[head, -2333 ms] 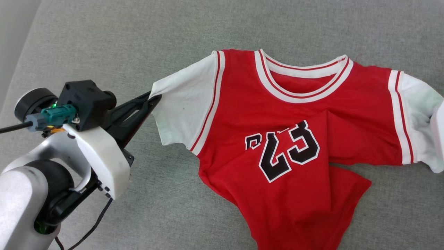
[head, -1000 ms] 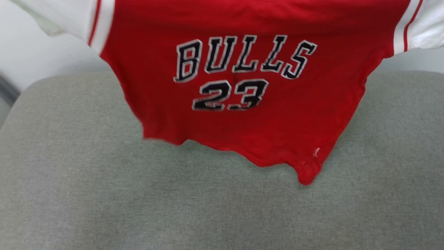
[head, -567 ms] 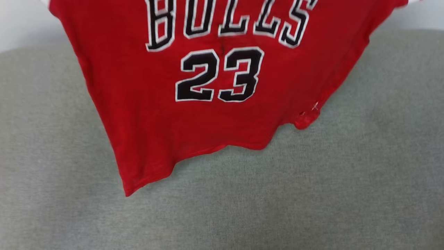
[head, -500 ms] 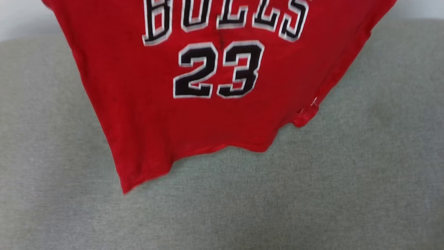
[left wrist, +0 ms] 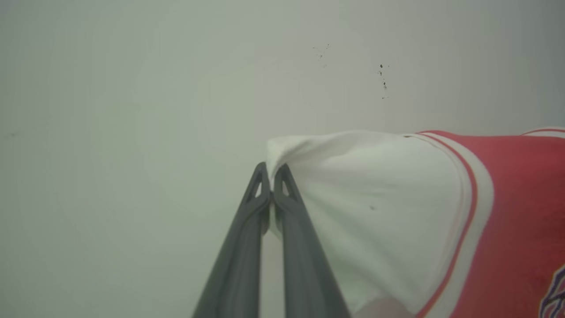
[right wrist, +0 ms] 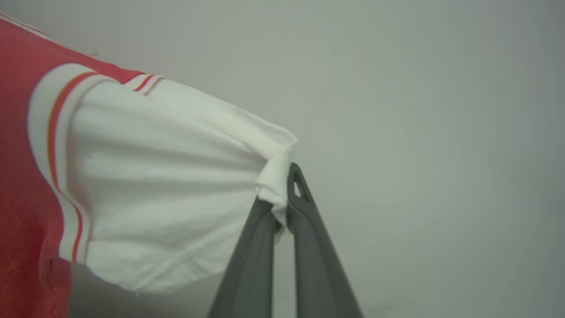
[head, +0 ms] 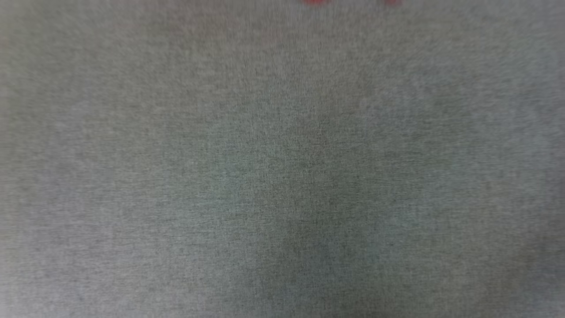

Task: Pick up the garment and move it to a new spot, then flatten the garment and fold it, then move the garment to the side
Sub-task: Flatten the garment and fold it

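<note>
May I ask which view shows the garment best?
The left wrist view: the garment shows its white sleeve, pinched by the left gripper, striped trim, red body and lettering. The right wrist view has the other sleeve in the right gripper; the blurred head view, a red sliver at its top edge.

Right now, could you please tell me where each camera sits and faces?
Head: atop the robot, facing down at blurred grey fabric, red sliver at top.
Left wrist: along the left pincer, shut on a white sleeve, wall behind.
Right wrist: along the right pincer, shut on the other sleeve.
Both wrist views share the shirt.
</note>
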Robot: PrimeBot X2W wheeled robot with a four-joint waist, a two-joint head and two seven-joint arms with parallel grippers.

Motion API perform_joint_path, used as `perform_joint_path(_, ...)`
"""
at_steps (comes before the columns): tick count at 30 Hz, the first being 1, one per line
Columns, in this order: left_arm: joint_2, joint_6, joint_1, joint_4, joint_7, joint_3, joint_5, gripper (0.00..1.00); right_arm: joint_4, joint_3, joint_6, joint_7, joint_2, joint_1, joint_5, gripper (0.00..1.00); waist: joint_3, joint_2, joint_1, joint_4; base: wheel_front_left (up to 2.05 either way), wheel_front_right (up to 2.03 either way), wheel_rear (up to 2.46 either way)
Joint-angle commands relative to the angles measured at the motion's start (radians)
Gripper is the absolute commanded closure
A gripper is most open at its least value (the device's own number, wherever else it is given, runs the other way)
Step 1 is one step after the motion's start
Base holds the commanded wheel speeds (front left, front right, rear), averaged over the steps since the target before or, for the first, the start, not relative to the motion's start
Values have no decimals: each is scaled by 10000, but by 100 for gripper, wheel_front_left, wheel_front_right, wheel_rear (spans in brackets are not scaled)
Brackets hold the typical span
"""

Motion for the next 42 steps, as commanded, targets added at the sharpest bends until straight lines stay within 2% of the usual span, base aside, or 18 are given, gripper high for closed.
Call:
perform_joint_path(1,-145,-34,-403,422,-266,-73,119,100,329,9,-14,-213,120,-333,-201,100,445,-1,-1,39,0,0,0)
perform_joint_path(8,-799,-177,-1387,2310,-1439,-445,205,100,1744,-183,-14,-1521,802,-1114,-649,100,929,-1,-1,263,0,0,0)
perform_joint_path(17,-1187,-289,-27,3157,-2253,-1298,-137,100,2704,-54,-14,-2286,1066,106,-583,100,778,-1,-1,452,0,0,0)
perform_joint_path(22,-1500,-304,1797,3253,-2723,-1882,-442,100,2926,144,-12,-2570,1007,1494,-207,100,183,-1,-1,547,0,0,0)
perform_joint_path(28,-1692,-208,4545,2670,-3048,-2389,-758,100,2621,374,-12,-2580,853,3722,401,100,-854,-1,-1,603,0,0,0)
perform_joint_path(35,-1744,630,8117,1186,-3215,-2726,-1141,100,1619,389,-14,-2249,249,7081,1397,100,-2216,-1,-1,752,0,0,0)
perform_joint_path(42,-1214,1313,11375,70,-3065,-2623,-1926,100,703,-432,-16,-1795,-246,10341,1957,100,-3324,-1,-1,887,0,0,0)
